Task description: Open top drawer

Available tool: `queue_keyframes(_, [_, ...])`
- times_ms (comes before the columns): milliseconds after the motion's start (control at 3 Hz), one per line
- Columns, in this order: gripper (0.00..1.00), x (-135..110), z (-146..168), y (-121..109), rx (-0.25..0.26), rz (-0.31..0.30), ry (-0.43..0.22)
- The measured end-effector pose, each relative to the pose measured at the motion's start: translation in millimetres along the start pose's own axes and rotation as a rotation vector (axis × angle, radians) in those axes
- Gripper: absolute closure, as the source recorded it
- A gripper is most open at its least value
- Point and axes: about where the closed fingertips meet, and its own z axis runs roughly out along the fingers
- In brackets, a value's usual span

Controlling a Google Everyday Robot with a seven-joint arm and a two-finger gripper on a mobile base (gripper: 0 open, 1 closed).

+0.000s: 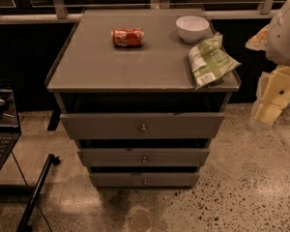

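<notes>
A grey desk (87, 66) seen from above and in front, on a speckled floor. Off its left edge sits one open laptop (0, 129), partly cut off. On the desk top, a little left of centre and towards the back edge, one red drink can (128, 36) lies on its side. Below the front edge are three grey drawer fronts stacked one under another, each with one small round knob at centre, making three knobs. The top drawer (101, 126) is the widest and sits directly under the front edge, with a dark gap above it. Its knob (143, 127) is bare, with nothing touching it. Near the back right corner stands one white bowl (192, 28). At the front right corner lies one green snack bag (210, 62), slightly overhanging the edge. Beyond the right edge, well apart from the drawers, hangs the robot's one cream-coloured gripper (268, 111). It holds nothing, and it is fully open. The top drawer looks shut or barely out, so the task seems hardly started. Reaching the knob, gripping it and pulling all appear left to do.
</notes>
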Motion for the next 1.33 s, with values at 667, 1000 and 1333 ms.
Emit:
queue_keyframes(667, [0.0, 8.2, 7.1, 22.7, 0.029, 0.031, -0.071])
queue_keyframes(1000, [0.0, 38.0, 48.9, 61.4, 0.018, 0.217, -0.173])
queue_keyframes(1333, [0.0, 66.7, 121.5, 94.5, -0.029, 0.412, -0.261])
